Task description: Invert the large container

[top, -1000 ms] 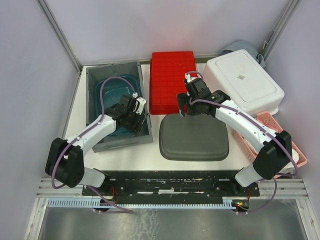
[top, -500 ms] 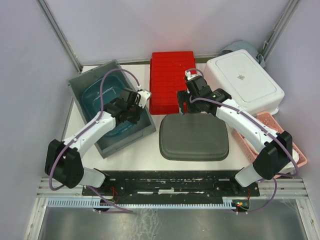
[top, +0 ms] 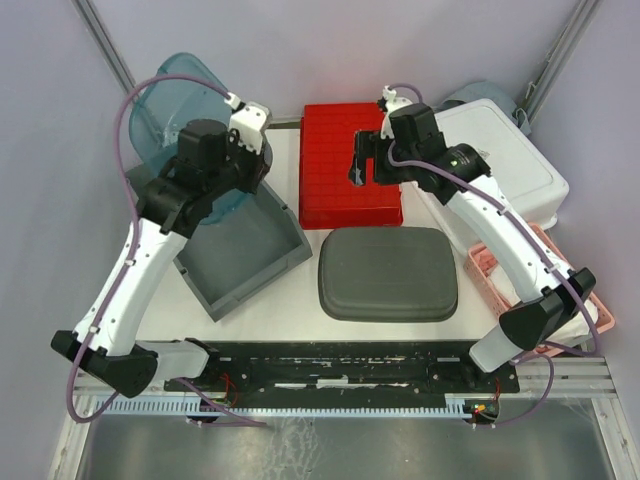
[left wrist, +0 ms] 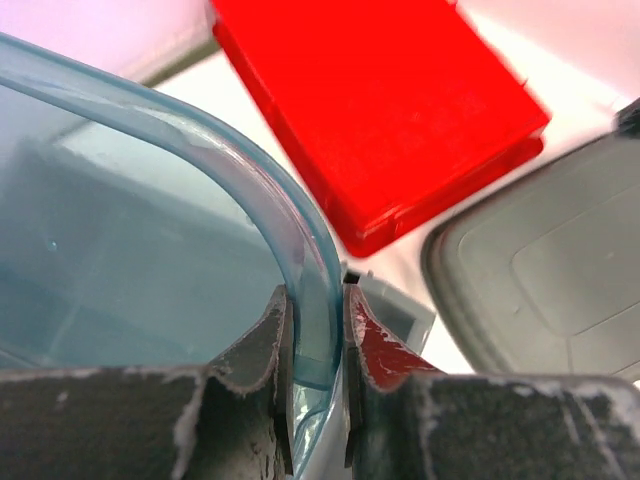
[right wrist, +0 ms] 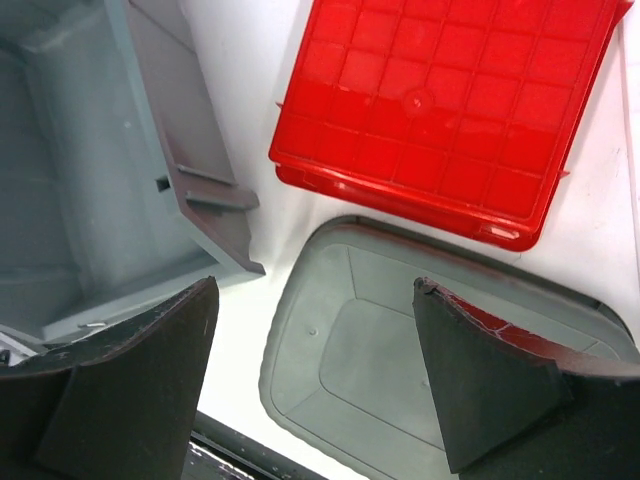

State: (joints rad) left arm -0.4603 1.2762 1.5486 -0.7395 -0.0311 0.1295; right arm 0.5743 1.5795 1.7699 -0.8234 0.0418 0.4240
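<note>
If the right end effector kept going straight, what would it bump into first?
The right end effector would probably meet the red container first, though depth is unclear.

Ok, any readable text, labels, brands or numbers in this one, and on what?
None can be read.
The red container shows only a moulded grid and a small round mark, no letters.
The dark grey lid, the grey bin and the blue tub look plain.
</note>
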